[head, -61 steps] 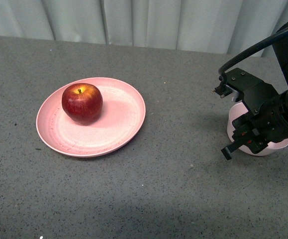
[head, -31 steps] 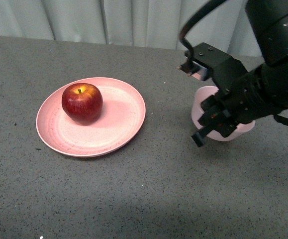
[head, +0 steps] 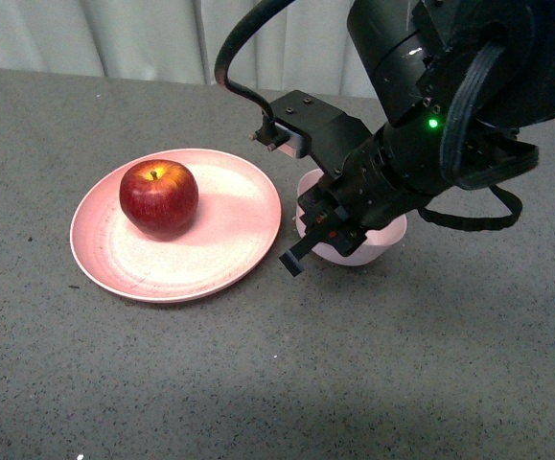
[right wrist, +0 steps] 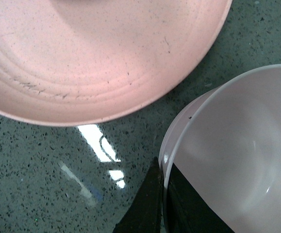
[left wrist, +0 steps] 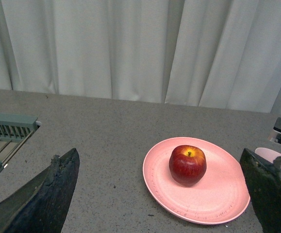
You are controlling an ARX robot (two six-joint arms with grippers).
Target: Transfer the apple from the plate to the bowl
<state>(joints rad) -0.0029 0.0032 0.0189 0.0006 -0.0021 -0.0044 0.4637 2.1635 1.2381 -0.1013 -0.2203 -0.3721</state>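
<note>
The dark-red apple (head: pixel 158 197) (left wrist: pixel 187 164) rests on the left half of the wide salmon-pink plate (head: pixel 229 235) (left wrist: pixel 223 194) (right wrist: pixel 106 63). The small pale pink bowl (head: pixel 378 244) (right wrist: pixel 237 155) hangs just right of the plate's rim, held by my right gripper (head: pixel 327 230) (right wrist: pixel 163 191), whose jaws are shut on the bowl's rim, one finger inside and one outside. The right arm covers most of the bowl in the front view. My left gripper (left wrist: pixel 162 194) is open, well back from the plate, with the apple and plate showing between its dark fingers (left wrist: pixel 48 194).
A grey speckled table (head: pixel 258 383) carries everything, with pale curtains (head: pixel 162 38) along its far edge. A grey slatted rack (left wrist: pixel 7 128) shows at the edge of the left wrist view.
My right arm has carried the bowl leftward across the table, from the far right to right beside the plate. Apple and plate have not moved.
</note>
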